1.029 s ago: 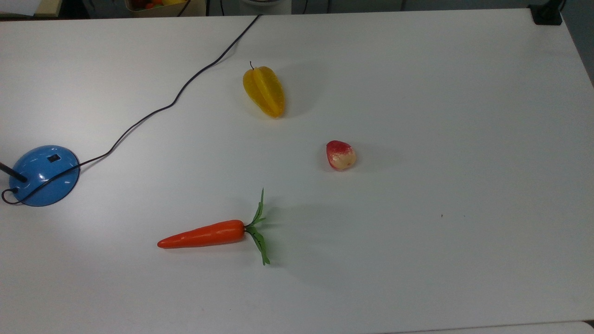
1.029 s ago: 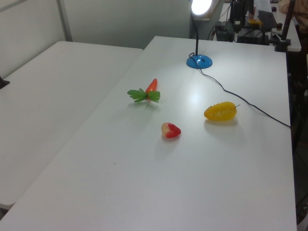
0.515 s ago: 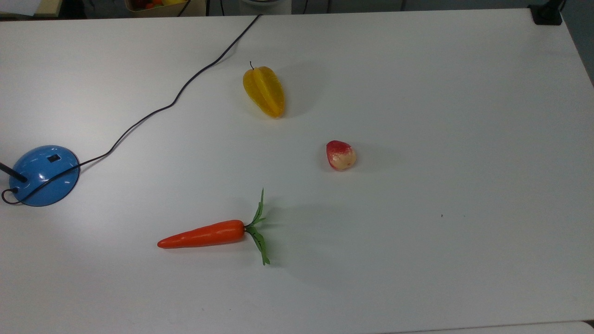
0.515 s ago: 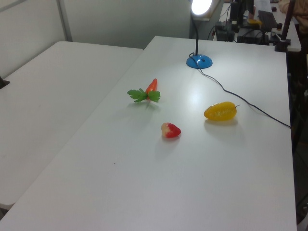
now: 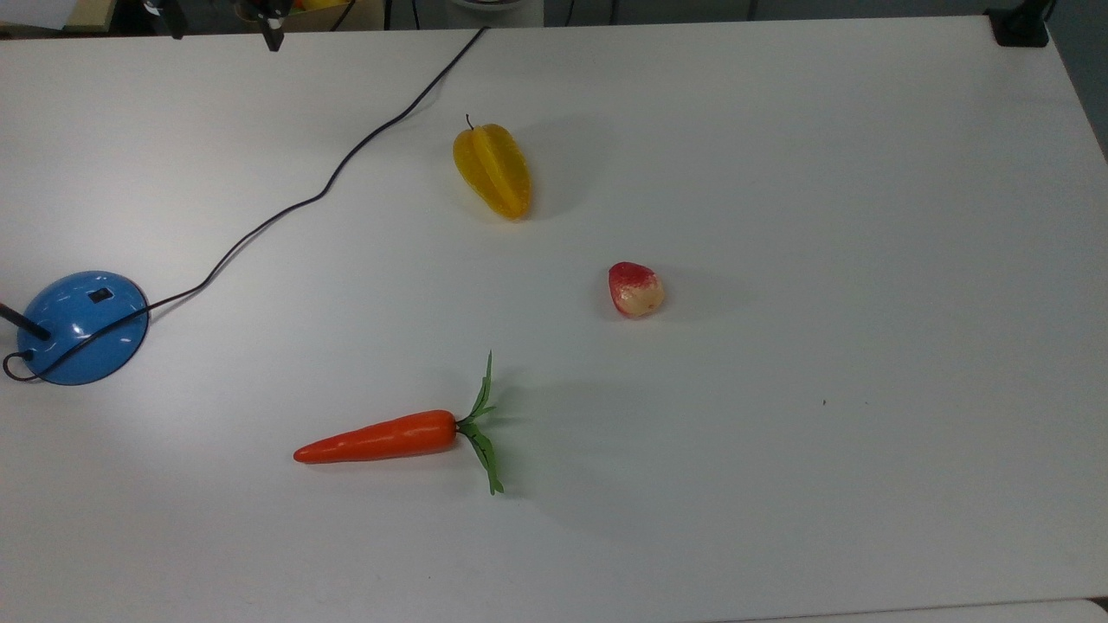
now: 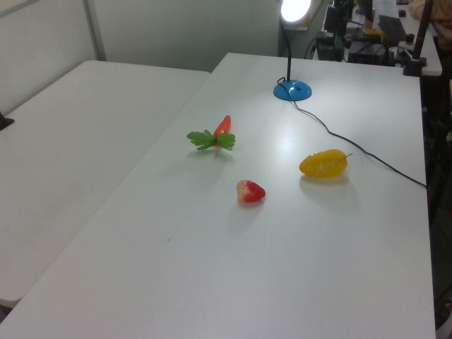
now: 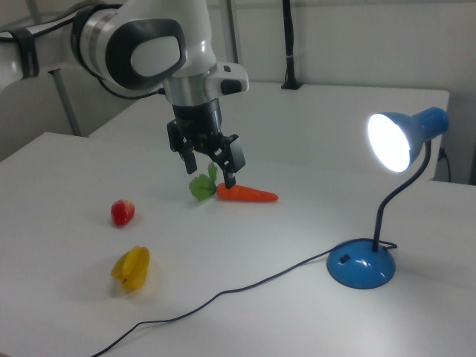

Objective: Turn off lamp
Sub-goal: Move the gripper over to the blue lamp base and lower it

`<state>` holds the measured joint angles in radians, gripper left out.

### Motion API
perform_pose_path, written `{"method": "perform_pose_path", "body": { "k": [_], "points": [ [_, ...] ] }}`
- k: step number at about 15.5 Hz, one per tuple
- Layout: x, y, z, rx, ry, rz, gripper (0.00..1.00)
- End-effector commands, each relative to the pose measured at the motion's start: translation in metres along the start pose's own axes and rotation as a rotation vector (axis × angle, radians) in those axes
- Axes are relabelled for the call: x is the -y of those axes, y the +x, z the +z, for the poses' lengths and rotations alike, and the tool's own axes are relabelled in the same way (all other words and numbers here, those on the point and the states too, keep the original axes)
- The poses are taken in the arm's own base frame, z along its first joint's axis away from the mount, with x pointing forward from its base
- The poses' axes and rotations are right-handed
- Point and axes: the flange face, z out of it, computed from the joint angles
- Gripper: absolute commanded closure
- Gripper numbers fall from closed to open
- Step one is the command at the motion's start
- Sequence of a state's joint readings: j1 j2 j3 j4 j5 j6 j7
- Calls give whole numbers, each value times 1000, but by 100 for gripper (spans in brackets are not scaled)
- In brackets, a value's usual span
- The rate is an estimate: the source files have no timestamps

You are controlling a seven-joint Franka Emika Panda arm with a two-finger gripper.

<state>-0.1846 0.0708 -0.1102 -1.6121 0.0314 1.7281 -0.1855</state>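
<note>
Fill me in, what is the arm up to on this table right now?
The gripper hangs open in the air, holding nothing, at some distance from the lamp. The lamp is lit, its head glowing, so the small black switch on the blue base has not been pressed yet. A carrot, a yellow starfruit and a strawberry lie untouched on the white table, and the lamp's cord trails across it.
</note>
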Motion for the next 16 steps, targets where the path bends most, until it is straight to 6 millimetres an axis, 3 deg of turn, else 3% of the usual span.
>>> {"method": "perform_pose_path", "body": {
  "k": [1,4,5,7,9,12,16],
  "points": [
    [-13,8,6,-21,-13,12,2],
    [-17,15,17,-26,-19,21,12],
    [-21,19,24,-31,-20,28,25],
    [-41,19,28,-50,-14,68,67],
    [-54,17,28,-59,-5,114,96],
    [-81,23,41,-91,-21,168,100],
    [-97,49,83,-166,-44,260,100]
  ]
}}
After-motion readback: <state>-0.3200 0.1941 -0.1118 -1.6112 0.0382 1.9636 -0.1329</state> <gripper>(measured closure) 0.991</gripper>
